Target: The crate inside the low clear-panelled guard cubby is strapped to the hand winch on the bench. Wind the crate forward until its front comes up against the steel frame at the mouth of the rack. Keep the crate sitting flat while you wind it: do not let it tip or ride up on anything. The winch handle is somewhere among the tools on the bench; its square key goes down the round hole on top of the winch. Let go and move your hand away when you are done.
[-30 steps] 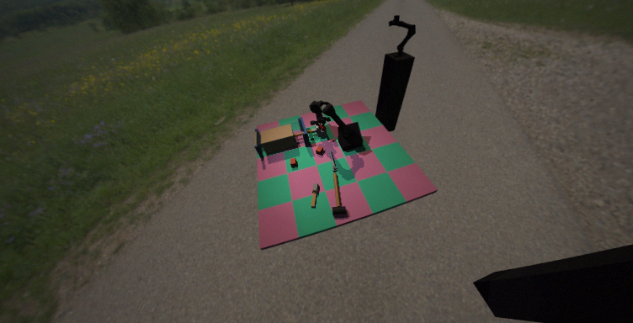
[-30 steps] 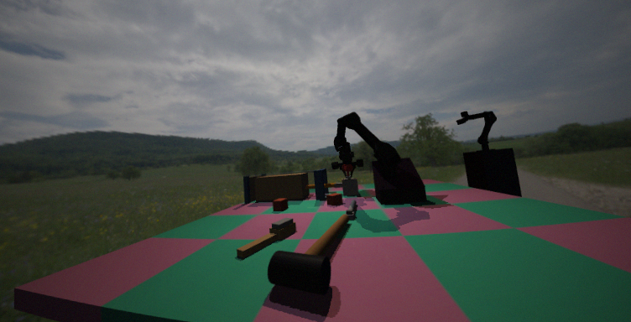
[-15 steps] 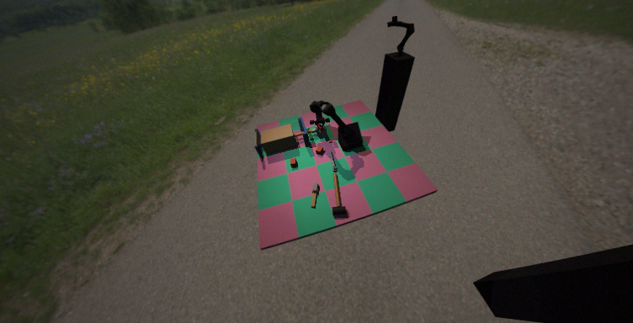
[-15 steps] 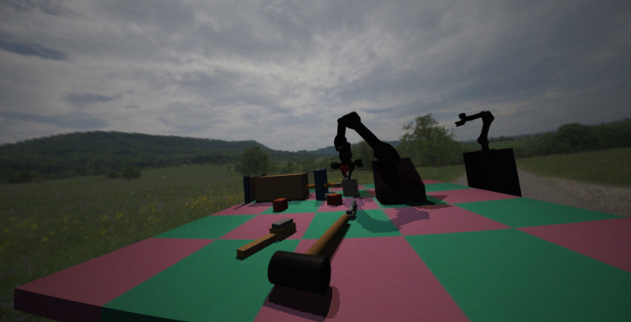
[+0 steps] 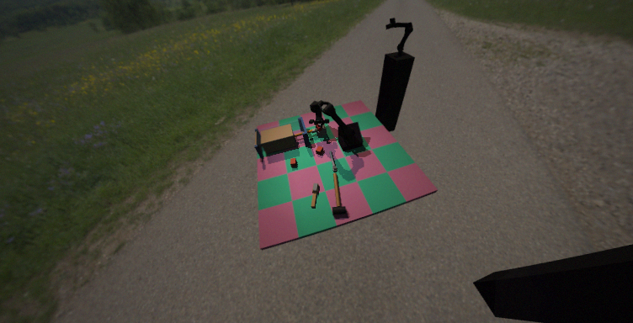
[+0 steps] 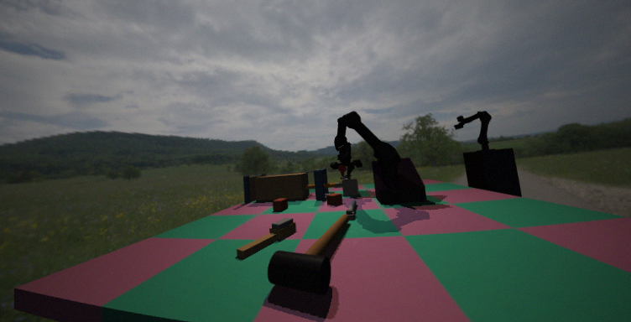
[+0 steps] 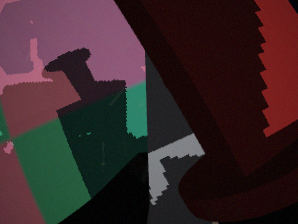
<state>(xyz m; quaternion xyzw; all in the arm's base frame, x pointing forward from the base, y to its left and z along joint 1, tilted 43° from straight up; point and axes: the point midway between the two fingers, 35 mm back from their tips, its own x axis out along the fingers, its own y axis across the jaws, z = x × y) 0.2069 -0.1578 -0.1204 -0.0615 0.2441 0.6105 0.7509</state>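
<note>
The tan crate [image 5: 277, 136] [image 6: 281, 187] sits flat between the blue posts at the far left. A gap with orange strap [image 6: 311, 185] in it shows between its front and the blue steel frame [image 5: 303, 132] [image 6: 320, 184]. The strap runs on to the grey winch [image 6: 350, 188]. My gripper [image 5: 318, 126] [image 6: 346, 170] points down over the winch, shut on the red winch handle [image 6: 341, 168] [image 7: 282, 65]. The handle fills the right of the wrist view, with grey winch surface to the left of it. The square key and the hole are hidden, so how deep the key sits cannot be told.
Two orange-red blocks [image 5: 293, 162] [image 5: 319, 150] lie in front of the crate and frame. A small hammer [image 5: 314, 195] [image 6: 260, 245], a black-headed mallet [image 5: 337, 189] [image 6: 299, 271] and a grey tool [image 5: 334, 161] lie nearer the front. Another arm stands on a black pedestal [image 5: 394, 90] behind.
</note>
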